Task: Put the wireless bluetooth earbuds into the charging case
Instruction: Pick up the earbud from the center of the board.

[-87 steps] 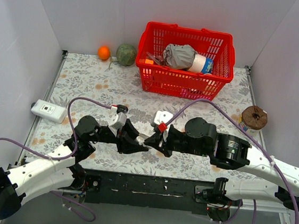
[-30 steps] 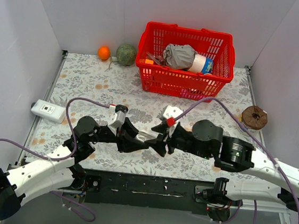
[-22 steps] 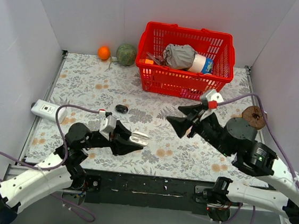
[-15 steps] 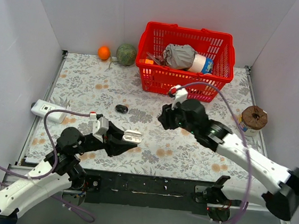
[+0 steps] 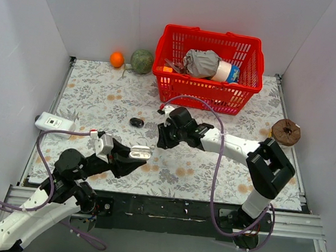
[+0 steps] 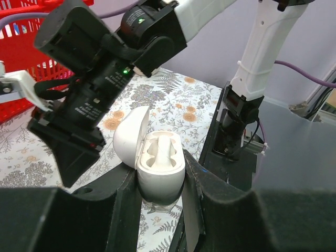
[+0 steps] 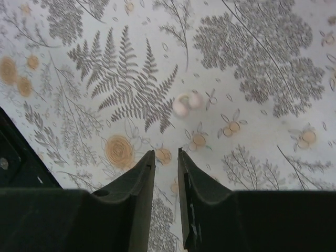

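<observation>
"Earbud (image 7: 186,104) first: where does it lie?"

"On the flowered cloth (image 5: 100,89), on the near side of the red basket (image 5: 195,94). It is a small white two-lobed piece, lying loose with nothing touching it. Only the right wrist view shows it clearly."

"What of the right gripper (image 7: 166,152)?"

"It hangs over the cloth in front of the basket's left corner, pointing down. Its fingers stand a narrow slit apart and grip nothing. The earbud sits a little beyond their tips."

"And the charging case (image 6: 160,155)?"

"It is held off the cloth, farther out from the basket than the right gripper. The left gripper (image 6: 160,181) clamps its white body from both sides. The lid is swung up and back, and the two hollows inside show plain white."

"Do the two grippers touch?"

"No. The left wrist view shows cloth between the case and the right gripper's fingers, though they are near."

"Anything else by the basket?"

"A black oval pebble (image 5: 136,122) lies on the cloth out from the basket's left corner, apart from both arms. Whether it is open or closed cannot be told"
</observation>
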Robot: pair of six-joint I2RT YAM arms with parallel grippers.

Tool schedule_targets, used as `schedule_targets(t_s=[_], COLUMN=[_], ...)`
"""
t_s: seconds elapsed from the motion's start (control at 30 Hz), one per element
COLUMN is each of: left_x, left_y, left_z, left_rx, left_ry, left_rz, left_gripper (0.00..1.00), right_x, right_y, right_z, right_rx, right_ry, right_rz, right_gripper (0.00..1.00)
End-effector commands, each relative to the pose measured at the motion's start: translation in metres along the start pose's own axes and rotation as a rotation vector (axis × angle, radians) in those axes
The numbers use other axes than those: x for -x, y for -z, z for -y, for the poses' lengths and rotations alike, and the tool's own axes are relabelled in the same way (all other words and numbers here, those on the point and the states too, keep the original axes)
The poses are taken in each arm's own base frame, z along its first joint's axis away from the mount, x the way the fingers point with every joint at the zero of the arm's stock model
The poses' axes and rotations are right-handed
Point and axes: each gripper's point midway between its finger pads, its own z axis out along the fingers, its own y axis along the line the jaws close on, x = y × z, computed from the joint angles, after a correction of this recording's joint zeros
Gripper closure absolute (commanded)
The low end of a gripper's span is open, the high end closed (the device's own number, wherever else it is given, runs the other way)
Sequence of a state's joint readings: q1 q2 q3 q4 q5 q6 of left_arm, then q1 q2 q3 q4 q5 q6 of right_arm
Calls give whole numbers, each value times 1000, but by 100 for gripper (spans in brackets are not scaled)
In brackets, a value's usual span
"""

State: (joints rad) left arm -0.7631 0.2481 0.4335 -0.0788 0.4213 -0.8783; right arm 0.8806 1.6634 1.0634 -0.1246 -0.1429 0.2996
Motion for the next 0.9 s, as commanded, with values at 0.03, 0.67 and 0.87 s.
schedule_targets(t_s=[0.03, 0.67, 0.87], left_x=[6, 2, 3], left_y=[5, 10, 10], left_z=[0, 6, 7], left_rx=[17, -6, -9], left_ry=[-9, -3, -5], left_rz=[17, -2, -3], left_gripper=[100, 100, 100], right_x=[40, -6, -15], right_y=[-23, -65, -73], right_z=[-38, -27, -1], right_rx=[160, 104, 18], right_ry=[-7, -46, -76], right_rz=[56, -61, -88], right_gripper=[79, 99, 99])
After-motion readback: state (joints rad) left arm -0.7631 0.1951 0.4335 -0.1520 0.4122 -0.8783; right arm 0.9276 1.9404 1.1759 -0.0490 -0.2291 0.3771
